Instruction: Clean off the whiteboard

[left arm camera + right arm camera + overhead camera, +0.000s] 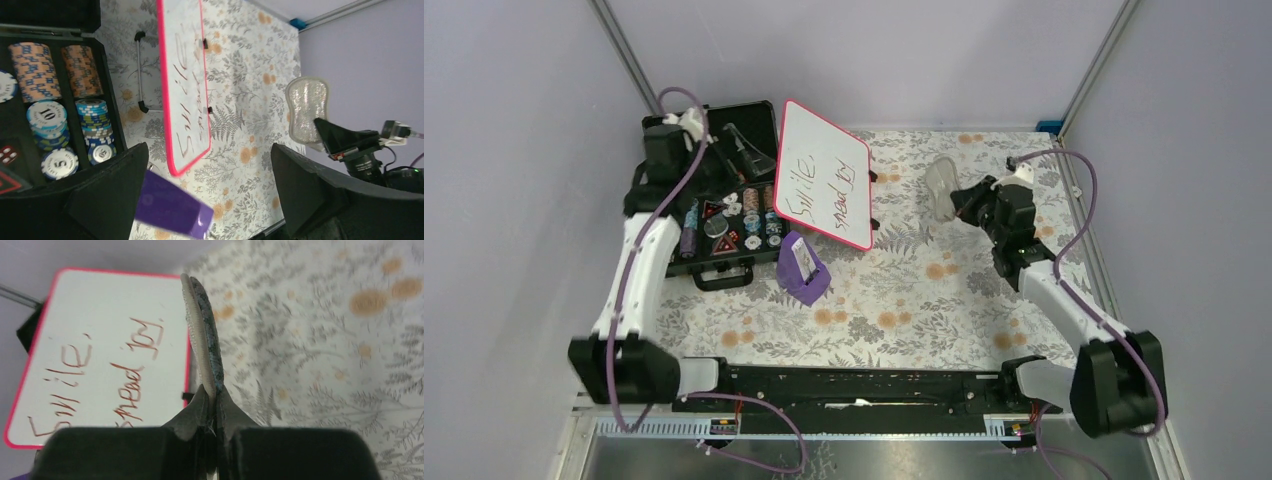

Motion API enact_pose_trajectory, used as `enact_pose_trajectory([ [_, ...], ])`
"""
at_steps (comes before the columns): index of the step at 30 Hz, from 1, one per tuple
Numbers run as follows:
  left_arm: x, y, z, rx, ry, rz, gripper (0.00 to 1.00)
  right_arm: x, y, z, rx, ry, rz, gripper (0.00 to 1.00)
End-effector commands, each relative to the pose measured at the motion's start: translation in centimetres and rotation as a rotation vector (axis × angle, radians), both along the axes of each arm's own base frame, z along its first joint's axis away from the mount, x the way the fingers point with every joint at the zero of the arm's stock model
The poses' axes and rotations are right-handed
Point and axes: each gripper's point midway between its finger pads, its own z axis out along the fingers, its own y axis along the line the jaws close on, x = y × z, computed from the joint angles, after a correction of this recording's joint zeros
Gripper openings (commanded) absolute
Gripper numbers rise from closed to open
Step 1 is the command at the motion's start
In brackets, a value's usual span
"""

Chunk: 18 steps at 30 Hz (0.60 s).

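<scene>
Whiteboard: the whiteboard (824, 175) sits toward the far left of the bench (924, 300), propped at a tilt on small black feet. Its far corner reaches almost to the bench's far edge.
Writing: dark handwriting covers the half of the whiteboard nearer the near edge. From my right wrist it reads "Smile, spread joy".
Rim: a thin red-pink border with rounded corners.
Purple holder: a purple holder (804, 268) stands on the bench just beside the whiteboard's near corner, with something pale tucked in it.
Case: an open black case (50, 15) lies along the left edge, right next to the whiteboard's left side. I cannot tell whether the two touch.
Chips: stacks of poker chips (47, 117) fill its compartments.
Right end effector: my right end effector (212, 402) is clenched on a flat pad (940, 185), pale and glittery on one face and dark speckled on the other.
Pad position: I hold it edge-up above the floral cloth toward the far right of the bench. It is to the right of the whiteboard and apart from it.
Left end effector: my left end effector (210, 155) hangs released over the far left corner above the case, its fingers (107, 192) spread wide with nothing between them.
</scene>
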Motion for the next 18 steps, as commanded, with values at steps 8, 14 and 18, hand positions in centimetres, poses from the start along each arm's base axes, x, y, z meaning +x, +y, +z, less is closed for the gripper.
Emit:
enact_pose_trajectory([
  [8, 11.4, -2.1, -3.7, 0.084, 0.09, 0.009, 0.93, 1.5, -1.9, -10.7, 0.201, 0.383, 0.271, 0.02],
  [14, 12.7, -3.0, -5.7, 0.089, 0.1, -0.057, 0.86, 1.4, -5.9, -12.8, -0.032, 0.447, 0.134, 0.35],
  [18, 12.3, -2.6, -5.7, 0.12, 0.043, -0.059, 0.83, 1.0, -8.1, -12.3, -0.171, 0.475, 0.062, 0.55],
])
